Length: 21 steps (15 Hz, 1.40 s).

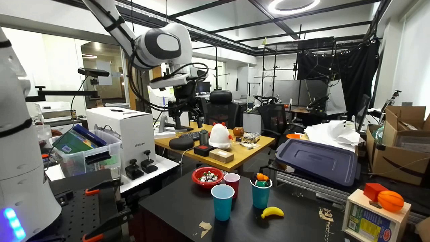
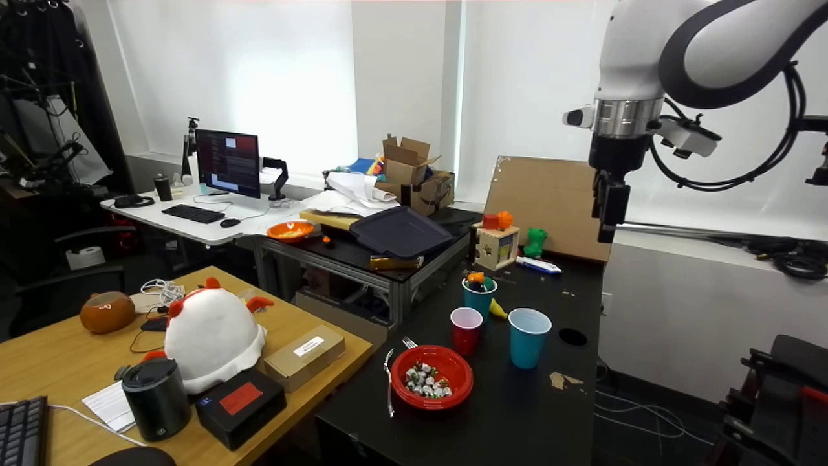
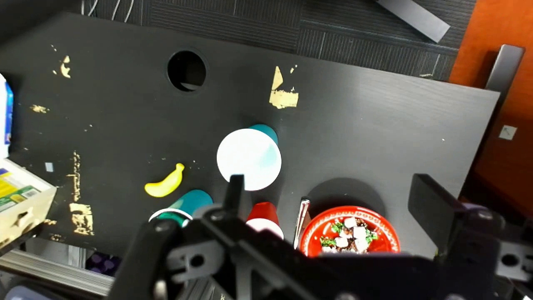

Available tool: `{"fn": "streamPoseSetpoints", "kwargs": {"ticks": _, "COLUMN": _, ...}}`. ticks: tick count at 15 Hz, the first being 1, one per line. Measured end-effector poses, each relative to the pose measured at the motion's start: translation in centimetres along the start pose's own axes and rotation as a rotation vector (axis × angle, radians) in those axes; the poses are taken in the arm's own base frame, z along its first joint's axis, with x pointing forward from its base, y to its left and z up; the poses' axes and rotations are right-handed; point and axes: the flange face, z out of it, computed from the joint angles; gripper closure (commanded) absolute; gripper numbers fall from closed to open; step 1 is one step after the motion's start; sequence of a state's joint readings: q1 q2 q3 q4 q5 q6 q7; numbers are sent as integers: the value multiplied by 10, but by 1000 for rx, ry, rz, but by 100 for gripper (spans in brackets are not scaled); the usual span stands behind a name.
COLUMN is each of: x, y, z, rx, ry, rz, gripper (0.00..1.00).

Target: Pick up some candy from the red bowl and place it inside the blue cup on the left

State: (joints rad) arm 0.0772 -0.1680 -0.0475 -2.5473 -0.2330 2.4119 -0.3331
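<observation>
Fetching the candy (image 2: 427, 380) seems the step in hand: it lies in the red bowl (image 2: 461, 373), and the gripper (image 3: 328, 187) hangs well above the tabletop (image 2: 517, 414), jaws wide apart, holding nothing. The next move calls for descending inside the bowl's rim and pinching pieces for the blue cup (image 2: 527, 348) (apparently empty).
</observation>
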Motion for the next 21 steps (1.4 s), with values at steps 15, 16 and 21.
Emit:
{"fn": "streamPoseSetpoints", "kwargs": {"ticks": 15, "x": 207, "y": -100, "z": 100, "rx": 38, "ry": -44, "rz": 72, "gripper": 0}}
{"fn": "streamPoseSetpoints", "kwargs": {"ticks": 16, "x": 219, "y": -105, "z": 106, "rx": 47, "ry": -47, "rz": 81, "gripper": 0}}
{"fn": "streamPoseSetpoints", "kwargs": {"ticks": 21, "x": 268, "y": -113, "z": 133, "rx": 82, "ry": -75, "rz": 188, "gripper": 0}}
